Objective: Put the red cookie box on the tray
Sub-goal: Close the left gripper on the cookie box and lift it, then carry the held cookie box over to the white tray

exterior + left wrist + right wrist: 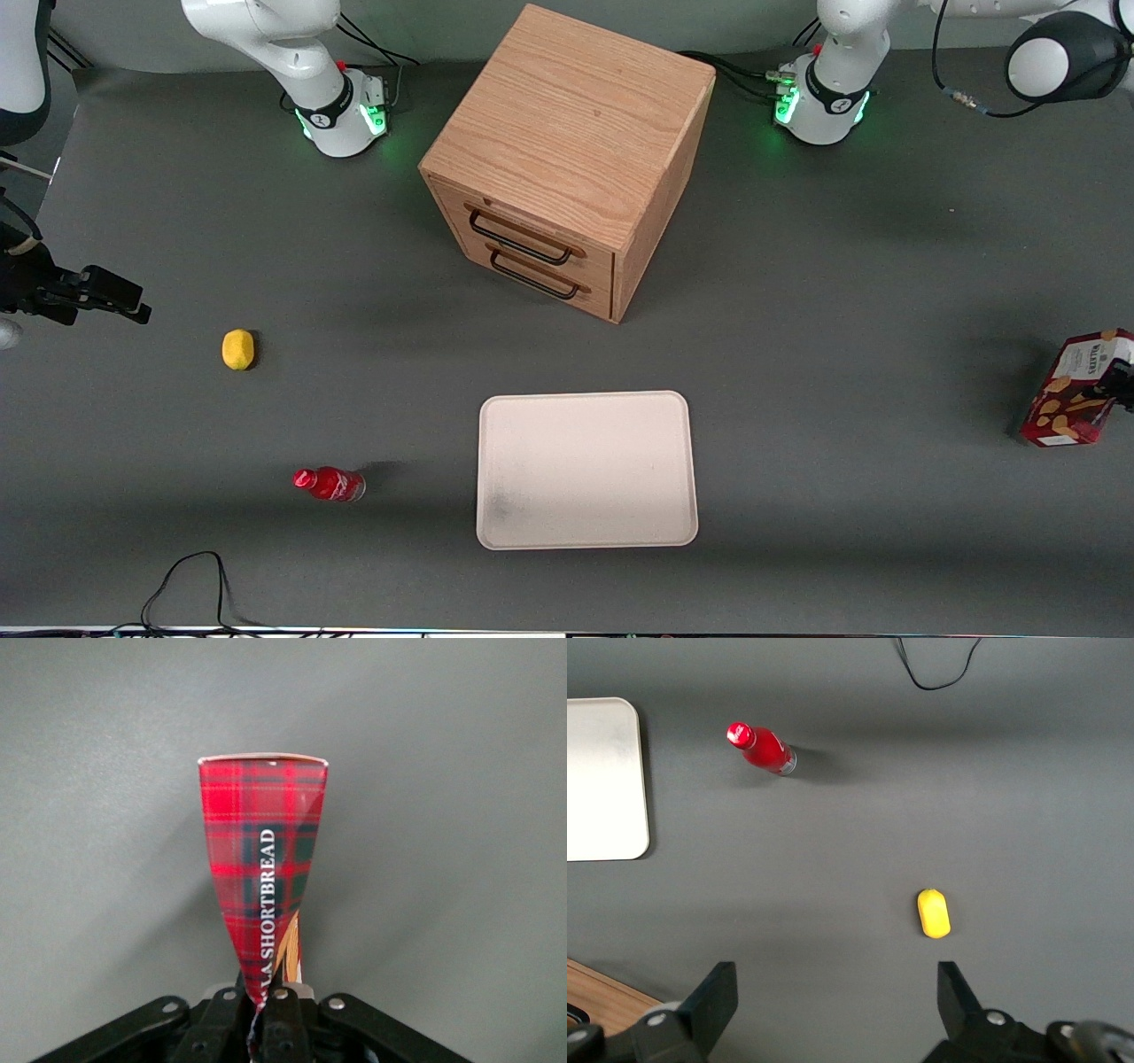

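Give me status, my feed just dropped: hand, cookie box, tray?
Hand shut on red cookie box, at working arm's end of table. Tray bare, nearer front camera than drawer cabinet. Nothing between box and tray.

Open table (842,372) between pincer (1118,383), tray (585,403)

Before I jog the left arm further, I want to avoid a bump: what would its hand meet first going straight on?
Apart from the red cookie box it grips, the hand probably meets only bare table, though depth is unclear.

Front view looks down over the table (797,354); wrist views closer — right shares the tray (602,780).
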### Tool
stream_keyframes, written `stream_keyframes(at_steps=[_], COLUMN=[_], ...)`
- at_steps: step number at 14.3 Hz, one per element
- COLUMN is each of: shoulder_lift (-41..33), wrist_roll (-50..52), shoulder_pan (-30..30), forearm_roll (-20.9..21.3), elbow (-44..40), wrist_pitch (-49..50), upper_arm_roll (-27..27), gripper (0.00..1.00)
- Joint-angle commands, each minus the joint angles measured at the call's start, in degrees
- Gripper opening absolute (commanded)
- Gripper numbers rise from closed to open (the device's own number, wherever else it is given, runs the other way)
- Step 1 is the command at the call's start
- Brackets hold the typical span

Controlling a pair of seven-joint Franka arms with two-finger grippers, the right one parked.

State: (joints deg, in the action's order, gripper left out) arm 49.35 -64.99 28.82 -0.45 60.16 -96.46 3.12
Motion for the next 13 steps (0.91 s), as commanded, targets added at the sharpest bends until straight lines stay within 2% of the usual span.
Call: stream_keyframes(at_steps=[1, 5, 10, 13], shoulder_lift=[-9.42, -19.44, -28.95, -30.45], wrist_roll=[8.53, 20.84, 36.57, 50.79], shoulder_pan=[-3.42, -6.14, -12.46, -20.01], forearm_roll=[2.03, 2.30, 1.33, -1.29], elbow=[1.45, 1.72, 4.26, 4.62], wrist_pitch=[8.19, 20.94, 26.85, 26.77], upper_arm_roll=[-0.75, -0.66, -0.22, -0.22], gripper=[0.00, 0.00, 0.00, 0.00])
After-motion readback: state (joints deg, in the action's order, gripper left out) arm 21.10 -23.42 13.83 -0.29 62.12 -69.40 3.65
